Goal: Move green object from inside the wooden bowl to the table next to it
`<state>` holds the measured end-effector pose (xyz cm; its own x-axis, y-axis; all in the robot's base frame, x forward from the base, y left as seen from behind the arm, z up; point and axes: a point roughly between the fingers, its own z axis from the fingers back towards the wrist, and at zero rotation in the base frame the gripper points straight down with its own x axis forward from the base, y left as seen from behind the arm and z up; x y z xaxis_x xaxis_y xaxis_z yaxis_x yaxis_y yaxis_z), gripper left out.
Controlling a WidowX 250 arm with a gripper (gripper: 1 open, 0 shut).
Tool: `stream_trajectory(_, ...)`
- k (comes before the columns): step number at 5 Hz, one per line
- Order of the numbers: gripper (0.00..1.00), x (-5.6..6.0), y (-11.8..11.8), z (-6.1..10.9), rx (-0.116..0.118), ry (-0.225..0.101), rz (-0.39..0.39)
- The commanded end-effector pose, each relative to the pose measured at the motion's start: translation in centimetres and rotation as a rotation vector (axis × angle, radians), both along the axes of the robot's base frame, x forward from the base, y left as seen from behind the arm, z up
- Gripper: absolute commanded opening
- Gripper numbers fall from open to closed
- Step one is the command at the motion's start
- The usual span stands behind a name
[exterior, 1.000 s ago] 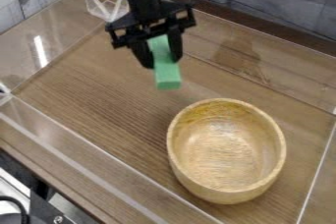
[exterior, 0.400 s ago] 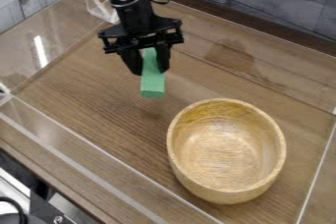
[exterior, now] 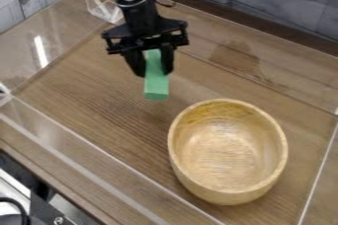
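The green object hangs tilted from my gripper, which is shut on its upper end. It is above the table, up and to the left of the wooden bowl, and clear of the bowl's rim. I cannot tell whether its lower end touches the tabletop. The bowl sits at the lower right with nothing inside it. The black arm reaches down from the top of the view.
Clear acrylic walls edge the tabletop on the left, front and right. A white wire-like part sits behind the arm at the upper left. Bare wood lies left of the bowl and in front of the gripper.
The gripper carried the green block left and slightly down from a second ago, then shifted a little back to the right. The bowl stayed put.
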<state>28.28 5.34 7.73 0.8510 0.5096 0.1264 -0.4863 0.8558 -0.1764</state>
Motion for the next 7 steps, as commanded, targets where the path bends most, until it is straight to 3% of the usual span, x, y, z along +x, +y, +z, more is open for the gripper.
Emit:
stream_trajectory(1,0.0,1.6,-0.5,3.1,0.029,-0.079,0.003)
stream_trajectory(2,0.0,2.2,-1.0,3.6,0.039,-0.082,0.001)
stream_trajectory(5,0.0,3.9,-2.6,-0.1,0.086,-0.072,-0.082)
stream_trajectory(6,0.0,4.4,-2.2,0.9,0.091,-0.066,-0.099)
stream_trajectory(7,1.0,3.4,-1.8,1.0,0.095,-0.067,-0.101)
